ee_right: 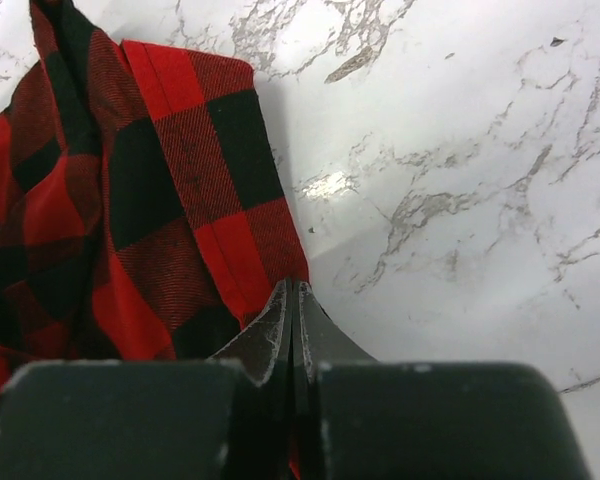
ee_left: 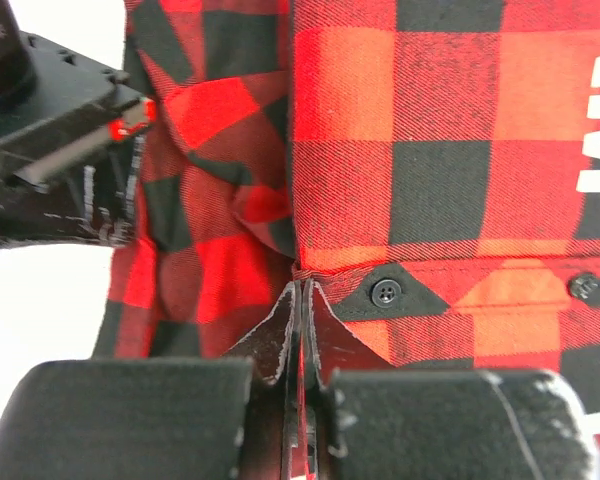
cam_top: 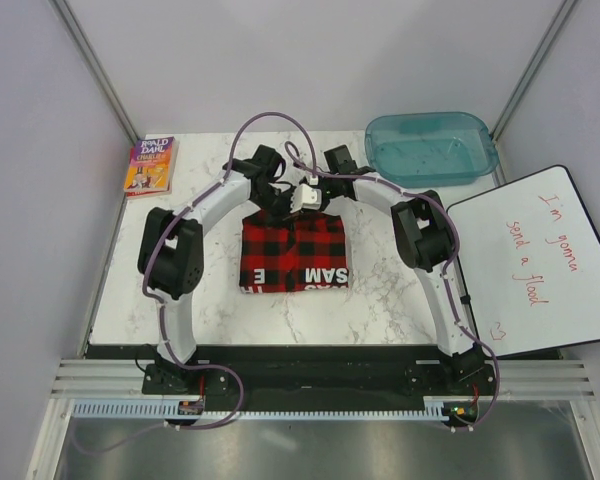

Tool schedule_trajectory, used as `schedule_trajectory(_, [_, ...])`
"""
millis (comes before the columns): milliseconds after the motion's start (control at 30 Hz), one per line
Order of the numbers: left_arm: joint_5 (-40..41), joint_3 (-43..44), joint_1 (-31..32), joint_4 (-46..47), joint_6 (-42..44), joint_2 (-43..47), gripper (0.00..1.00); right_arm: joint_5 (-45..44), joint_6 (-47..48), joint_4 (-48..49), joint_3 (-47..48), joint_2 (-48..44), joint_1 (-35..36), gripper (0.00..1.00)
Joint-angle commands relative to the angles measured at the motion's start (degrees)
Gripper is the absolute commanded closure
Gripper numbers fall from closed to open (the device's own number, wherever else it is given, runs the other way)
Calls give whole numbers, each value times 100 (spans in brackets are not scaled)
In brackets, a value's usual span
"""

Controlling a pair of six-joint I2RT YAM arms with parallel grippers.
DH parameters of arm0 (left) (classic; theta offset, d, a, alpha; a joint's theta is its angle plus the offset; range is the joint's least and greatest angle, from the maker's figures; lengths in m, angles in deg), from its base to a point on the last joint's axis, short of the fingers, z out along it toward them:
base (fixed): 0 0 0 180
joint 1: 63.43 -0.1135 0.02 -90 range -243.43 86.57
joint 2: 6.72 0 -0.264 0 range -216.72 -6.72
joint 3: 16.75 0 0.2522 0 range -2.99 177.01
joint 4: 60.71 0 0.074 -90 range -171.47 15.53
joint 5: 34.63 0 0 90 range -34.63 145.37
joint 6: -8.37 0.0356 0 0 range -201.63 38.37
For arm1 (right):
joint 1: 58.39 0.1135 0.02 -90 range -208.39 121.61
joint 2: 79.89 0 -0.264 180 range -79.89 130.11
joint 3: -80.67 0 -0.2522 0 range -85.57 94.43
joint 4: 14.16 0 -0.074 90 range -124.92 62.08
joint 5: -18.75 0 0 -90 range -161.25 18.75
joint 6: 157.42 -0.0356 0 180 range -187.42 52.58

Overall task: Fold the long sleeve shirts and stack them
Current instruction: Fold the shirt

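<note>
One long sleeve shirt point(cam_top: 295, 252), red-and-black check with white lettering, lies folded into a rough square in the middle of the table. Both arms reach over its far edge. My left gripper point(cam_top: 280, 207) is shut on a fold of the shirt point(ee_left: 430, 150) beside a black button point(ee_left: 384, 292); red cloth shows between its closed tips point(ee_left: 305, 290). My right gripper point(cam_top: 315, 205) is shut on the shirt's hem point(ee_right: 130, 200) at its corner, the tips point(ee_right: 293, 290) pinched together with red fabric in the slit. No other shirt is in view.
A colourful paperback book point(cam_top: 150, 165) lies at the table's back left. A teal plastic bin point(cam_top: 430, 147) stands at the back right. A whiteboard with red writing point(cam_top: 540, 260) leans at the right edge. Bare marble table point(cam_top: 380, 290) surrounds the shirt.
</note>
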Motion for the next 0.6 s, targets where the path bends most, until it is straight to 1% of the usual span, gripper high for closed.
schedule_trajectory(0, [165,-37,-85,738,113,-265,98,193,430,-393,-125,-292,96,100])
schedule_trajectory(133, [121,-274,-41,756,174,-284,98,263,474,-472,-414,-493,149,100])
schedule_trajectory(167, [103,-483,-32,765,192,-240,98,289,448,-481,-477,-529,149,100])
schedule_trajectory(233, [68,-748,12,800,201,-56,98,325,413,-481,-722,-669,149,100])
schedule_trajectory(367, [15,-1671,178,888,262,366,98,439,369,-534,-1241,-1021,166,100])
schedule_trajectory(467, [-81,-2084,337,949,79,665,98,518,360,-543,-1689,-1346,166,100])
schedule_trajectory(567, [-204,-2427,486,950,-19,990,98,544,203,-578,-1831,-1575,158,96])
